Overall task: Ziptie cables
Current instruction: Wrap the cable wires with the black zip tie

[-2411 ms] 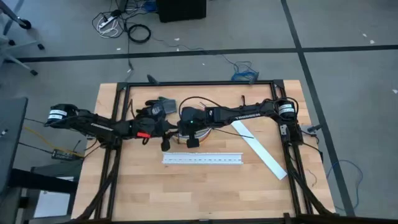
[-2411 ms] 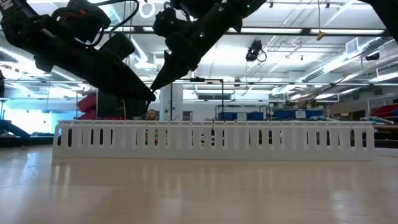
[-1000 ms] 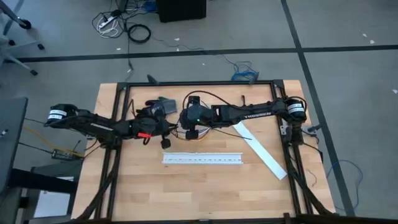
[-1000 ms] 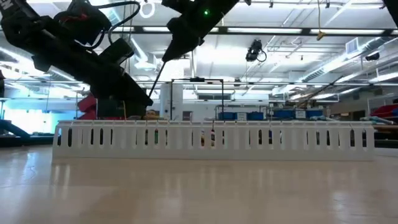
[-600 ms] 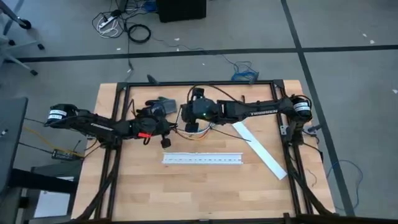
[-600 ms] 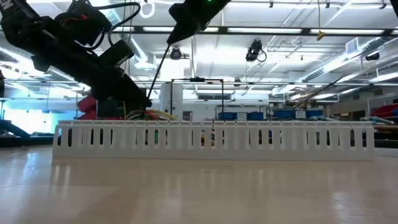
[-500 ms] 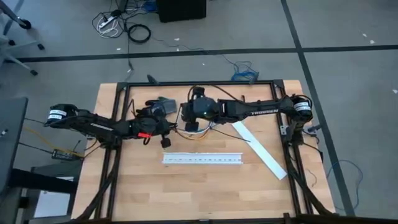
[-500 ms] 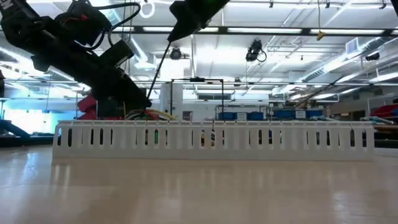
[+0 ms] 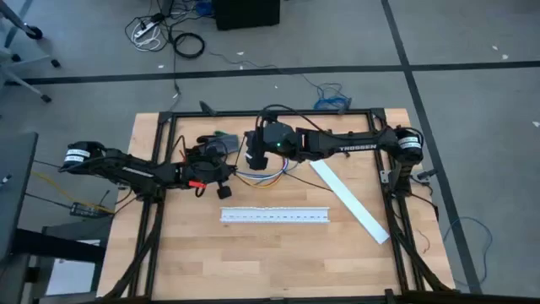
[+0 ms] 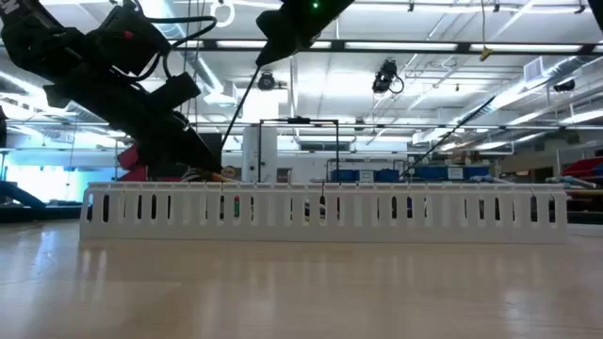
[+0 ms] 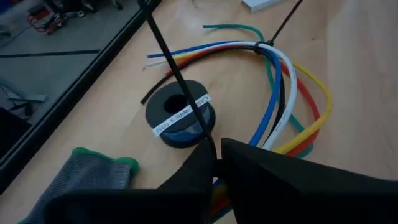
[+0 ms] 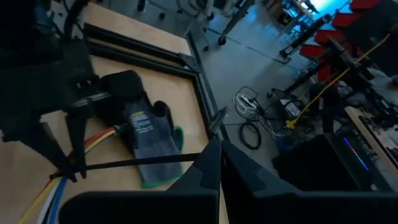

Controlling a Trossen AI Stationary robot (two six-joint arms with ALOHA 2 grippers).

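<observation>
Two tools pinch one ziptie [image 11: 180,84]: left tool [image 11: 216,152] and right tool [image 12: 214,163] each closed on strap end. Strap loops cables [image 11: 280,93], lying on surface [image 11: 348,56] beside tape roll [image 11: 180,115]. Strap thin, springy, slick; cables limp, light. Best grip near tips.

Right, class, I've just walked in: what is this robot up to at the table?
It is tying a bunch of cables with a black ziptie. The strap is already looped around the wires. The left gripper pinches one end of it, beside a roll of tape, and the right gripper pinches the other end higher up, near a grey glove.
</observation>
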